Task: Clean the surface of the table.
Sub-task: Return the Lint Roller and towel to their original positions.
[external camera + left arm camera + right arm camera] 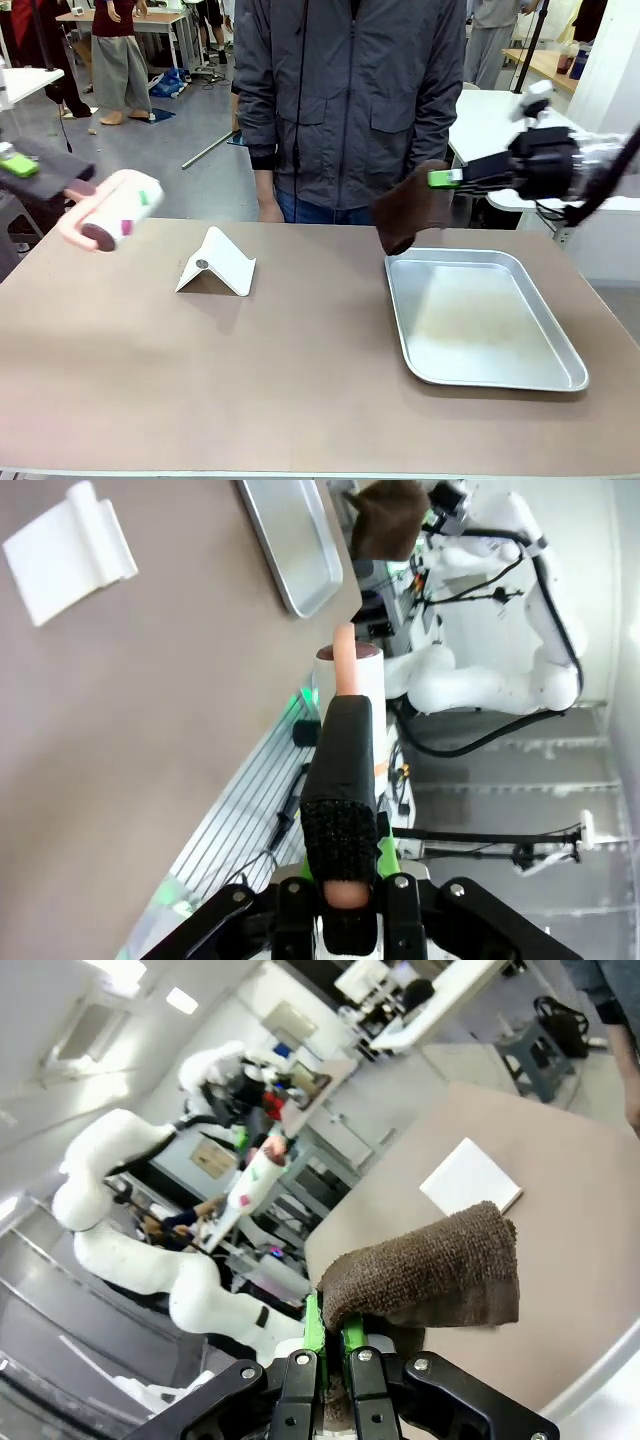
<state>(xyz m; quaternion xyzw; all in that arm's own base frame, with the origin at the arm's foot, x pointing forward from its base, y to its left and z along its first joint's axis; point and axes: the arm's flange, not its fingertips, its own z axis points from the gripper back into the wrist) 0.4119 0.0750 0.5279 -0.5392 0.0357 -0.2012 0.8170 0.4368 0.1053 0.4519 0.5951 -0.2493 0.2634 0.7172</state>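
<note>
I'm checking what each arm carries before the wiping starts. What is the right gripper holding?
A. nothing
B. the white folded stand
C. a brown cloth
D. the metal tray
C: the right gripper has its jaws shut on a brown cloth that hangs above the far edge of the metal tray, while the white folded stand sits alone on the table.
</note>
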